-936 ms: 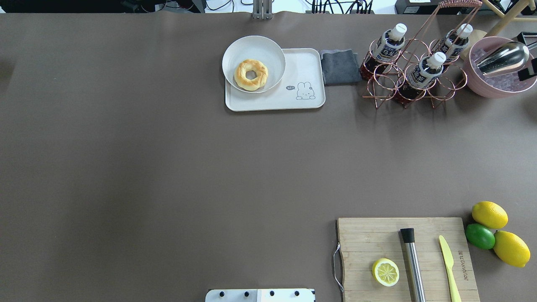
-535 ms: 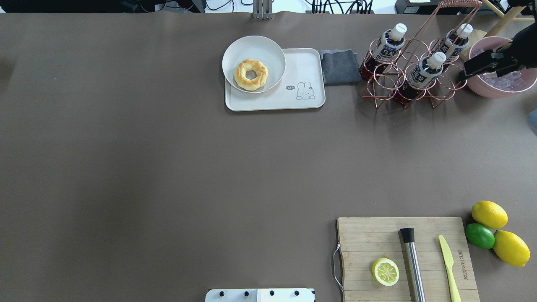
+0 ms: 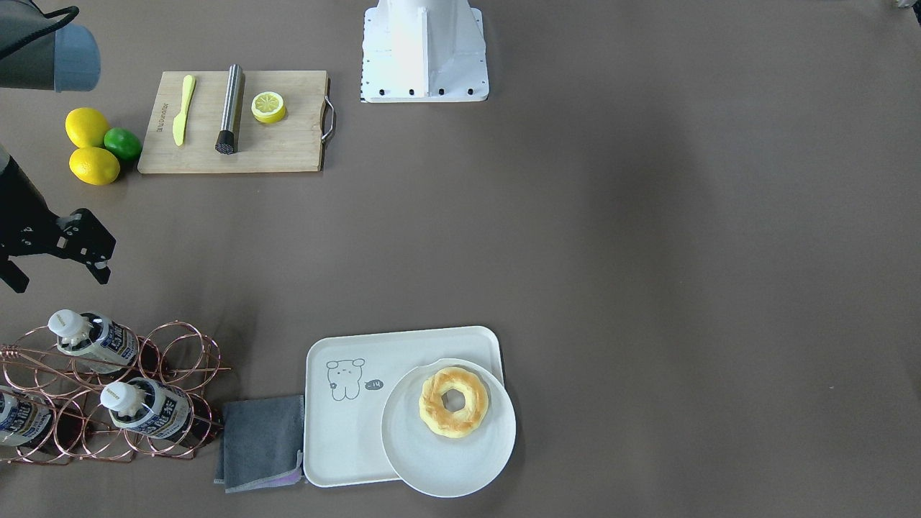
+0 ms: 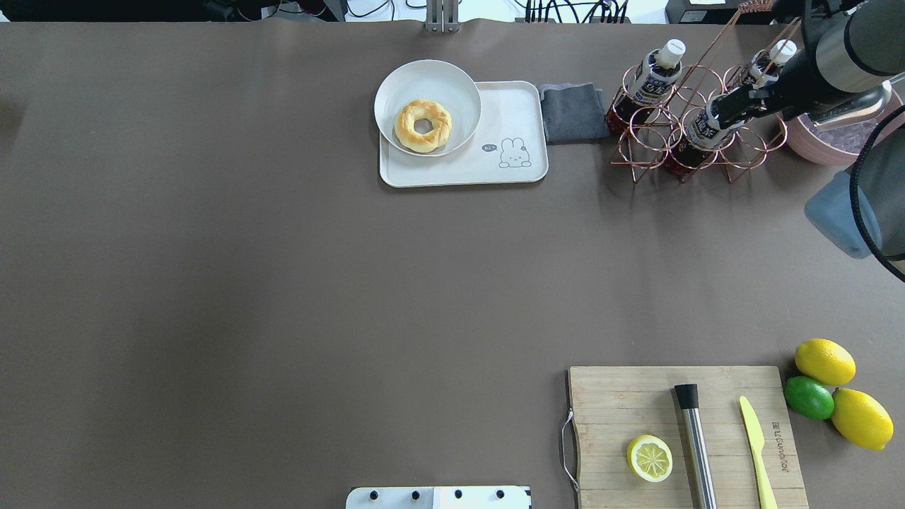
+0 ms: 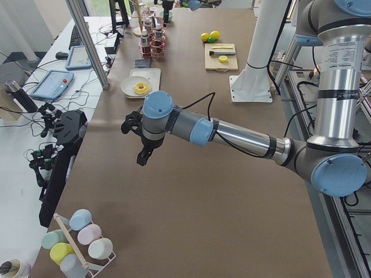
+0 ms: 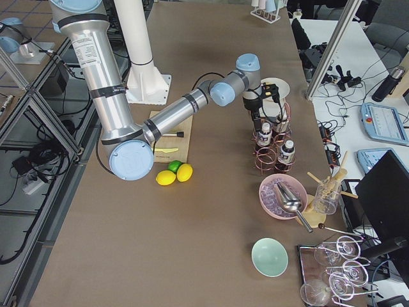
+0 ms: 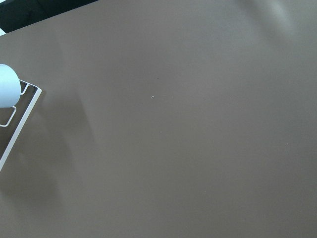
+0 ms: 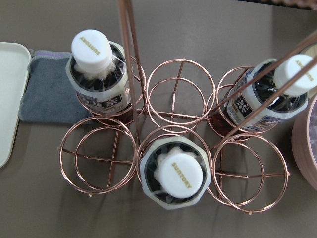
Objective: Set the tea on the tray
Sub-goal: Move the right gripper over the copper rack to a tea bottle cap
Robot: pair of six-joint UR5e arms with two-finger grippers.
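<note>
- The step in hand looks like the approach to the pick. The right gripper [image 3: 56, 275] hovers over the copper wire rack [image 8: 97, 158], its jaws spread apart and holding nothing.
- The tea [image 8: 173, 173] most likely meant is the bottle in the middle ring of the rack's row nearest the robot, since the right wrist view centres on it. It stands upright in its ring and is not yet grasped.
- Two like bottles stand in the far row, one [image 8: 96, 74] towards the grey cloth [image 4: 573, 113] and one [image 8: 277, 94] on the other side.
- The next move probably calls for a straight descent onto the cap or neck, with the jaws clear of the rack's tall handle wires. A vertical lift out of the ring would follow, then a carry past the cloth.
- The tray [image 4: 527, 113] lies well apart from the rack, beyond the cloth. A round plate [image 4: 424, 78] with a doughnut [image 4: 423, 126] overlaps one end, so the bare part by the rabbit drawing is the likely landing spot.
- The left gripper [image 5: 143, 155] hangs over bare table far from the work. It is spread wide open.
- Each white cap reads "SUNTORY" in gold.
- The labels carry white characters on a dark ground, too small to read surely.
- The rabbit's speech bubble and the print on the cutting board [image 4: 608, 403] are not legible.
</note>
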